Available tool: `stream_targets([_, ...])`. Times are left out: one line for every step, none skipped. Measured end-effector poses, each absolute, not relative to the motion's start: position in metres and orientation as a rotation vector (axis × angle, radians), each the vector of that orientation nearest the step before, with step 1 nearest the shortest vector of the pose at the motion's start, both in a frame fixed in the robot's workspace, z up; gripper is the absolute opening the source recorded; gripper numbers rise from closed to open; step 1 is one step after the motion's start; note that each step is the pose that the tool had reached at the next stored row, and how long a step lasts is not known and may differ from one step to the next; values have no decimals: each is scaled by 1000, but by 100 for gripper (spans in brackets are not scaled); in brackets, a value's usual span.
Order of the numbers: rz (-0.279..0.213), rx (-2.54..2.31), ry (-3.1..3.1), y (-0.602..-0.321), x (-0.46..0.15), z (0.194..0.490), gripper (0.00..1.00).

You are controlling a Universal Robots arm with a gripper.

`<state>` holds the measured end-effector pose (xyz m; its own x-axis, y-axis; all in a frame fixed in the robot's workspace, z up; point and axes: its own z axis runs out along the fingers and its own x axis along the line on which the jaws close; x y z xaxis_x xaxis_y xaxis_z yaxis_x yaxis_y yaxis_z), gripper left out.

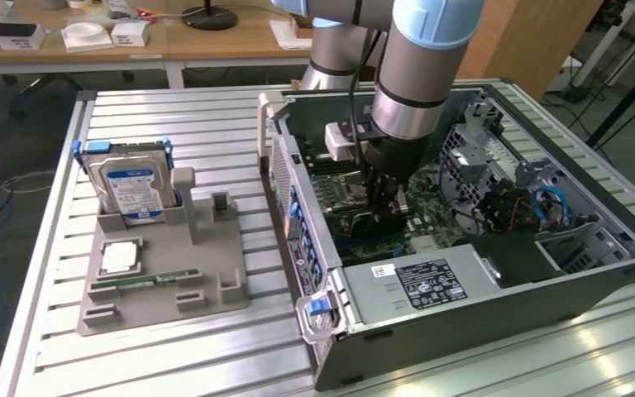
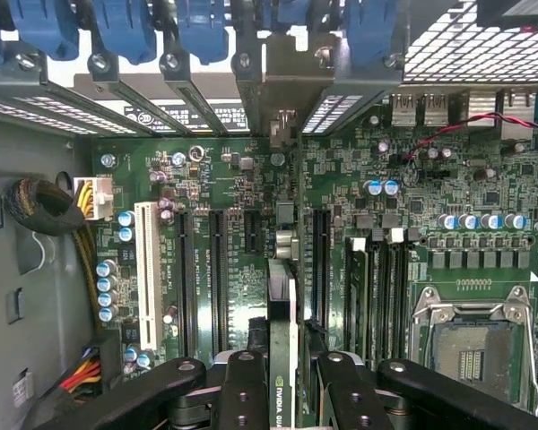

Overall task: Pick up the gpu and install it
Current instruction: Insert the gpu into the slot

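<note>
Edge-on between my opening fingers, the gpu point(image 2: 282, 313) stands upright in the motherboard point(image 2: 242, 260) slot inside the open computer case point(image 1: 582, 289).

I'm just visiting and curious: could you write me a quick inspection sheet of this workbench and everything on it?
Surface: slatted metal table, grey parts tray on it.
Job's things: gpu standing edge-on in the motherboard slot inside the open computer case.
Clutter: hard drive standing in the tray, memory stick lying flat.
Grippers: gripper opening around the gpu.
Cables: coloured wire bundle in the case.
Surroundings: wooden desk behind.
</note>
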<state>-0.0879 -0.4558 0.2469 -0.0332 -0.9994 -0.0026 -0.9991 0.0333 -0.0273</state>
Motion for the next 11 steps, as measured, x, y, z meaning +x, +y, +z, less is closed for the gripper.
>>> stream_targets([-27, -2169, 2243, -456, -88, 246, 26])
stream_targets([-27, -2169, 2243, -456, -88, 246, 26])
stream_targets([-27, -2169, 2243, -456, -88, 246, 26])
stream_targets([-27, -2169, 2243, -456, -88, 246, 26])
stream_targets([-27, -2169, 2243, -456, -88, 246, 26])
stream_targets([-27, -2169, 2242, -456, -88, 246, 26])
stream_targets([-27, -2169, 2242, -456, -88, 246, 26])
stream_targets([-27, -2169, 2242, -456, -88, 246, 26])
stream_targets([-27, -2169, 2242, -456, -88, 246, 26])
stream_targets([-27, -2169, 2242, -456, -88, 246, 26])
stream_targets([-27, -2169, 2242, -456, -88, 246, 26])
